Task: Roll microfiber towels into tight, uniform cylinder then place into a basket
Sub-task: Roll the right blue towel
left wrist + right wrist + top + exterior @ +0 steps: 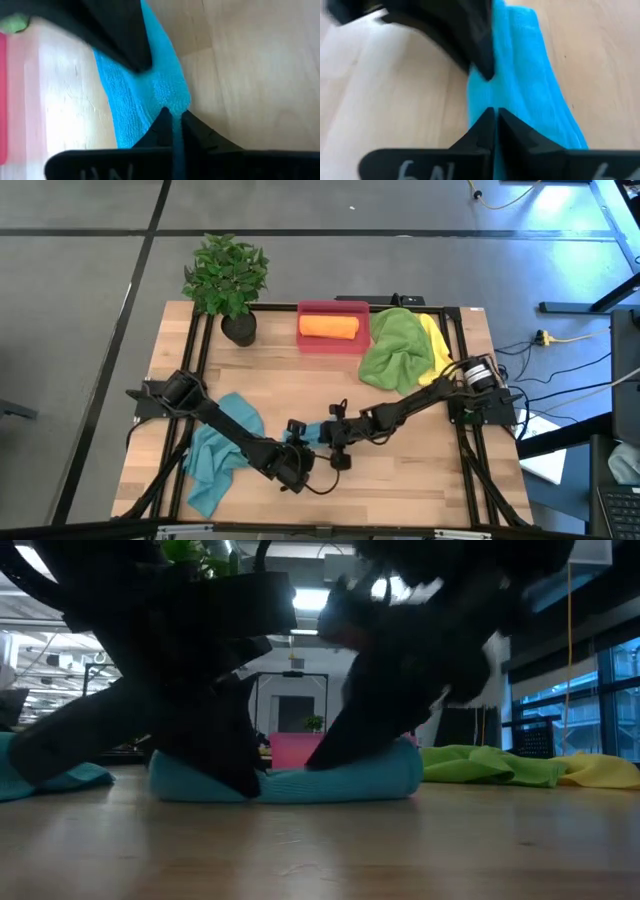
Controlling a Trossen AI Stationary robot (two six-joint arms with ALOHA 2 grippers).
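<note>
Both the left tool (pixel 172 125) and the right tool (pixel 495 122) are pinching the rolled teal towel (pixel 340 780) with nearly closed fingers, lying on the table (pixel 400 470).

Both arms matte black, chunky segmented links with blocky joint housings. Left arm (pixel 225 425) runs dark end to end, thin black cable looping off near its wrist. Right arm (pixel 410 402) same build, but with a silver-white cylindrical section near its base and black cables trailing off behind it. Left claw (pixel 173 127): two flat black tapered fingers ending in narrow tips, on a black crossbar with pale embossed lettering, partly cut off. Right claw (pixel 493 124): identical black wedge fingers, crossbar carrying light stamped characters, unreadable.
</note>
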